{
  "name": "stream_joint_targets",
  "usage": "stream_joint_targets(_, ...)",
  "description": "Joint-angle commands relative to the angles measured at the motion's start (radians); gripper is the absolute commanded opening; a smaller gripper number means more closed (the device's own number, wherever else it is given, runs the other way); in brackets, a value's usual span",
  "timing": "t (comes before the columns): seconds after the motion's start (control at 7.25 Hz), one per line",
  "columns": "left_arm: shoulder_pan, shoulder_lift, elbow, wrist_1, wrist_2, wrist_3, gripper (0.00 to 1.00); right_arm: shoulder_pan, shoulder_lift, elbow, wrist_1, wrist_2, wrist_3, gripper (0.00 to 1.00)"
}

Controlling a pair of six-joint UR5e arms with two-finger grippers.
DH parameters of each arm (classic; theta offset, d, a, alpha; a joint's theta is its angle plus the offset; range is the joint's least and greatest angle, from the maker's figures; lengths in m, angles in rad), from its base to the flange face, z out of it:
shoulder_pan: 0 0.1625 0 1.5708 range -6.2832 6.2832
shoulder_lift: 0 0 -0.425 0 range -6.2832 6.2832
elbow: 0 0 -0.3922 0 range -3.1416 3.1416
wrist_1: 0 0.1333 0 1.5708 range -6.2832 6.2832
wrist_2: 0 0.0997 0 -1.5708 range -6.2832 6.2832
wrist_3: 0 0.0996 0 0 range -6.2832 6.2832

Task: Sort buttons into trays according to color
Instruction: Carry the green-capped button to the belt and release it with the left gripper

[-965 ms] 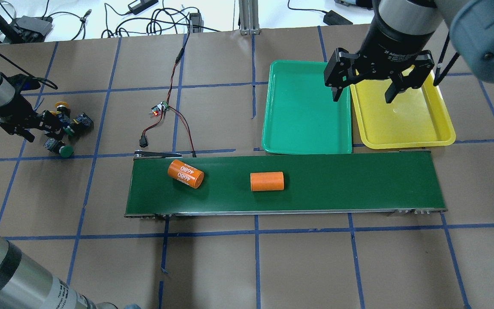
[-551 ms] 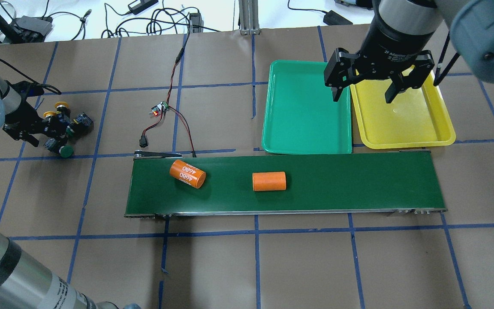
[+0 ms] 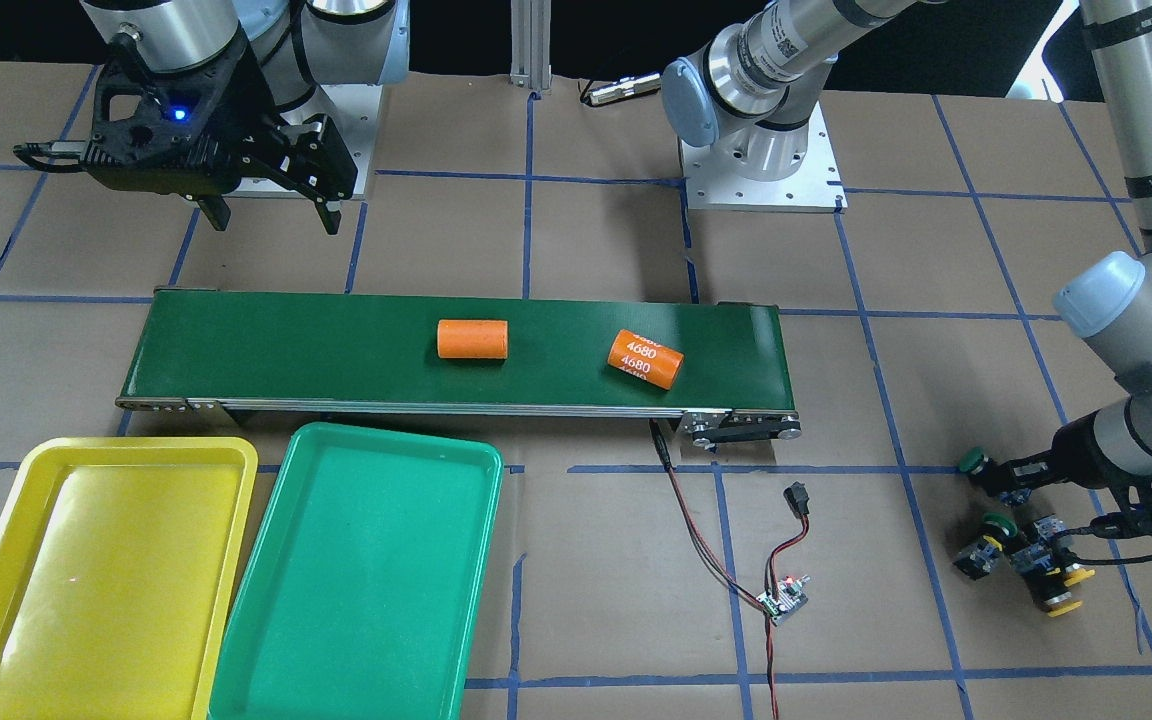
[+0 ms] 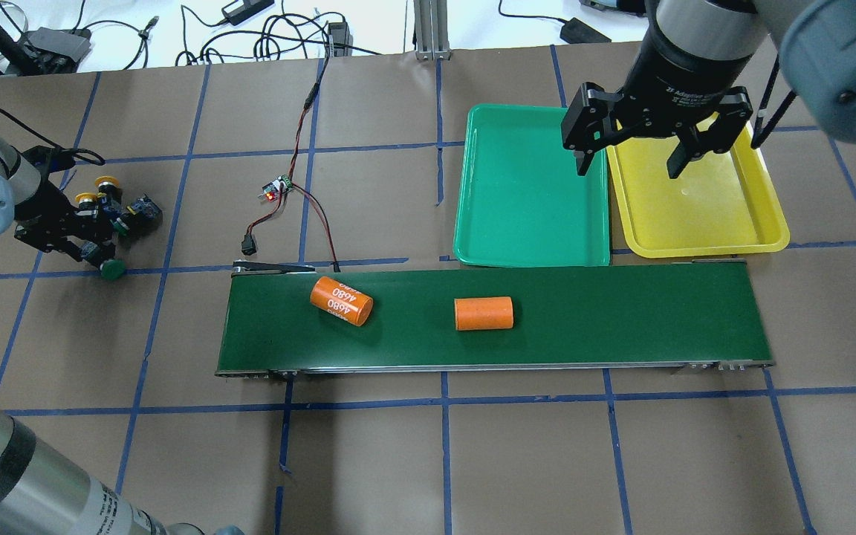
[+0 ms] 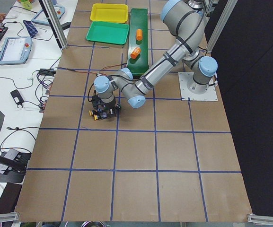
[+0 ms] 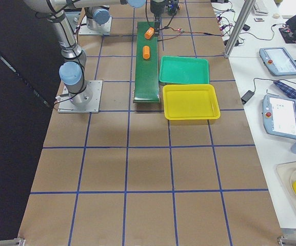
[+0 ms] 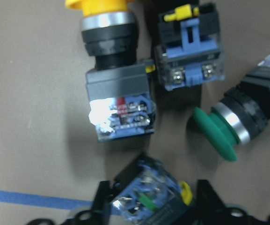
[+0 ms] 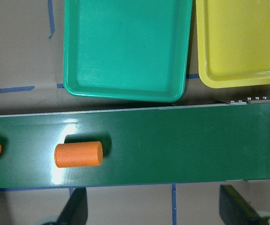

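Obs: left gripper (image 7: 153,201) was closing around the blocky body of one green-capped button (image 4: 111,271), not yet gripping it (contact partly cut off in the wrist view). The other three buttons (image 7: 118,108) lay huddled just beyond its fingertips. Below the right gripper (image 4: 627,172), jaws wide and holding nothing, sat the green tray (image 4: 524,193) and yellow tray (image 4: 703,215).

Judged: buttons light, rigid plastic. The domed caps look slippery, so grip the flat body sides.

Legible: "4680" on one orange cylinder (image 4: 341,301); "2F Adaptive" on the right gripper's collar.
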Motion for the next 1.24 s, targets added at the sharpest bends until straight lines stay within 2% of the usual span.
stream_joint_targets(0.0,-0.064,0.082,-0.023,-0.08,0.001,-0.157,0.01,0.0,0.0,0.0,0.001,0.0,0.0,1.0)
stream_joint_targets(0.28,-0.192,0.209,-0.052,-0.223,-0.012,-0.435,0.01,0.0,0.0,0.0,0.001,0.0,0.0,1.0)
stream_joint_targets(0.55,-0.373,0.308,-0.158,-0.231,-0.015,-0.773,0.01,0.0,0.0,0.0,0.001,-0.002,0.0,1.0)
stream_joint_targets(0.83,-0.478,0.384,-0.279,-0.222,-0.015,-0.972,0.06,0.0,0.0,0.0,0.001,-0.003,0.0,1.0)
stream_joint_targets(0.96,-0.496,0.411,-0.319,-0.219,-0.013,-1.025,0.34,0.0,0.0,0.0,0.001,-0.003,0.0,1.0)
stream_joint_targets(1.1,-0.513,0.406,-0.342,-0.211,-0.006,-1.061,0.7,0.0,0.0,0.0,0.001,-0.003,0.0,1.0)
